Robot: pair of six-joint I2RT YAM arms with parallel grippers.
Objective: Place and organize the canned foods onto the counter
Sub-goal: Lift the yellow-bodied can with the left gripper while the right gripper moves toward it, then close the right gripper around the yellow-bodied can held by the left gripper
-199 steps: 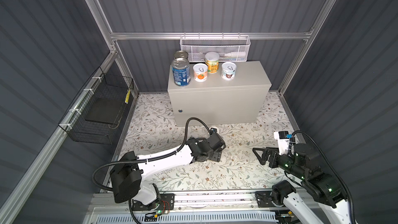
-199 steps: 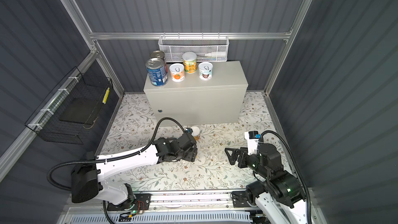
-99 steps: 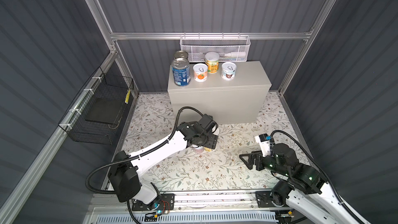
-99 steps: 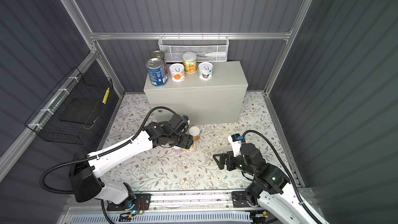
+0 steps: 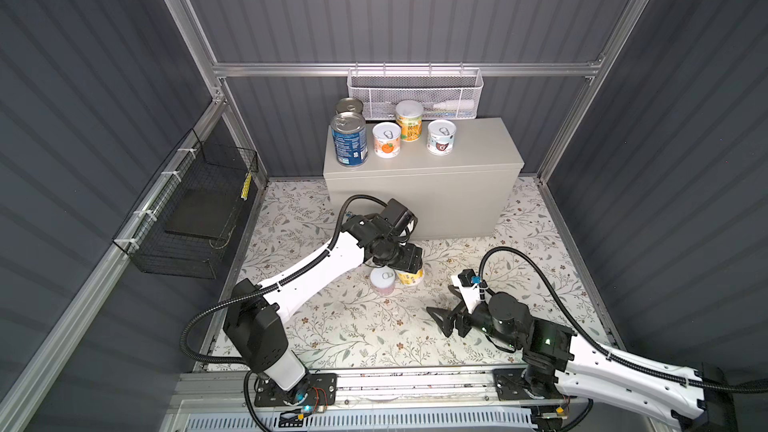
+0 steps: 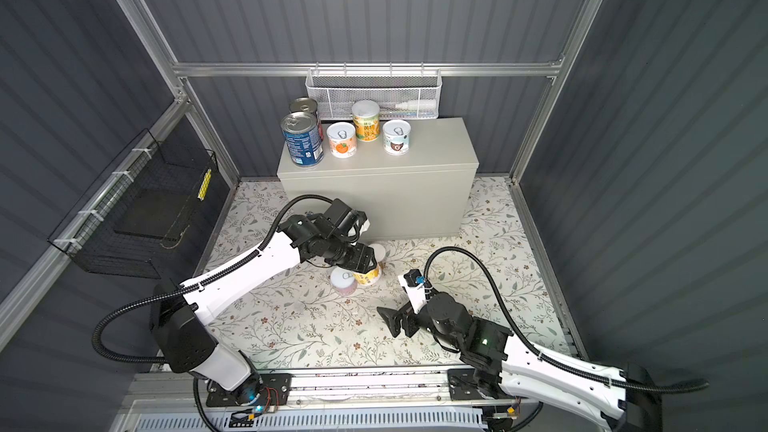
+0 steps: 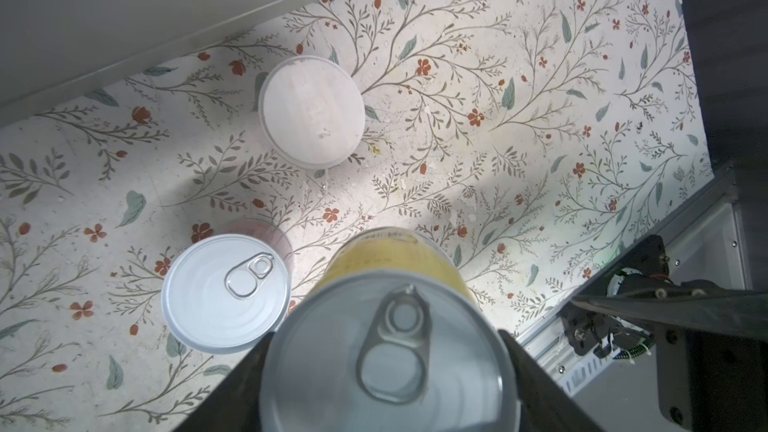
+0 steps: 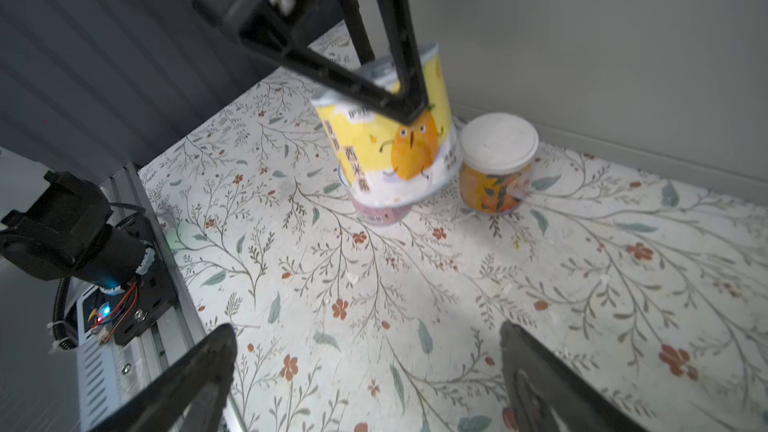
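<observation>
Five cans standing on the beige counter, left gripper clamped on a raised yellow-labelled can, pink-labelled can and orange-labelled can on floral floor, right gripper spread wide, empty.

Tilted yellow can between black fingers

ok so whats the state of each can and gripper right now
left gripper: shut on the yellow can
yellow can: held, tilted, seemingly off the floor
pink can: upright on the floor, free
flat-lidded orange can: upright on the floor, free
blue can and reddish can: both upright on the counter
three small cans: upright on the counter
right gripper: open, empty
</observation>
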